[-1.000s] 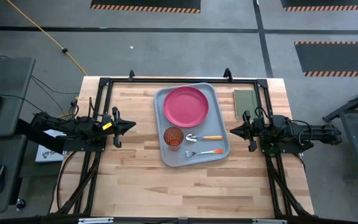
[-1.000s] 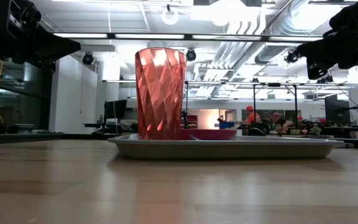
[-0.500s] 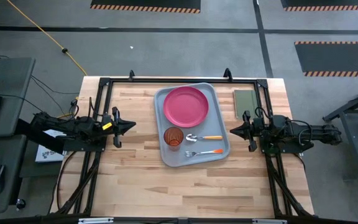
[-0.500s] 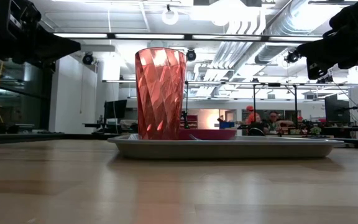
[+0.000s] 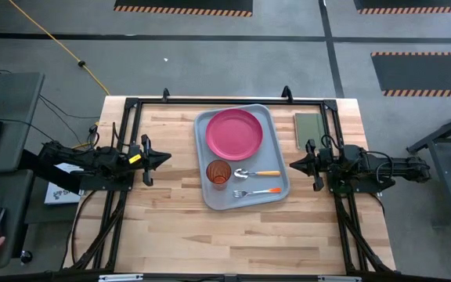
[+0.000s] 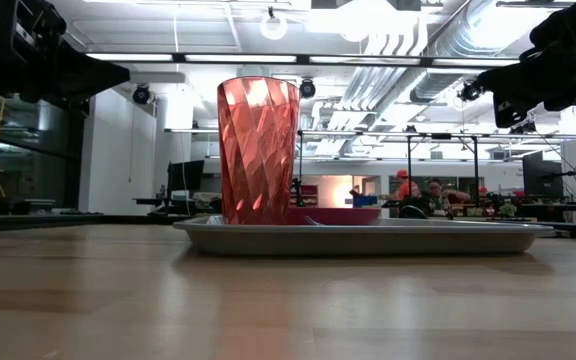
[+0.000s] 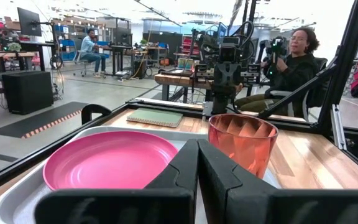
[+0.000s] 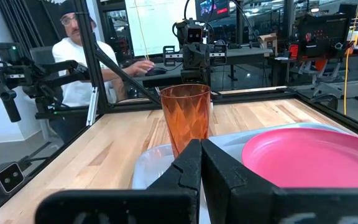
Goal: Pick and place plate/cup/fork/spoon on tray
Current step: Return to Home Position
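The grey-blue tray [image 5: 279, 185] lies at the table's middle. On it rest the pink plate [image 5: 234, 132] at its far end, the reddish-orange cup [image 5: 219, 172] upright at its near left, and the spoon [image 5: 255, 173] and the fork [image 5: 255, 192] side by side to the right of the cup. My left gripper [image 5: 168, 159] is shut and empty, raised left of the tray. My right gripper [image 5: 291, 164] is shut and empty, raised right of the tray. The cup [image 6: 257, 150] and the plate [image 7: 110, 160] also show in the low view and the left wrist view.
A dark green pad [image 5: 308, 129] lies at the table's far right, beside the tray. Black frame rails [image 5: 225, 100] run along the far edge and both sides. Bare wood lies near the front edge [image 5: 233, 243]. People sit at desks beyond the table.
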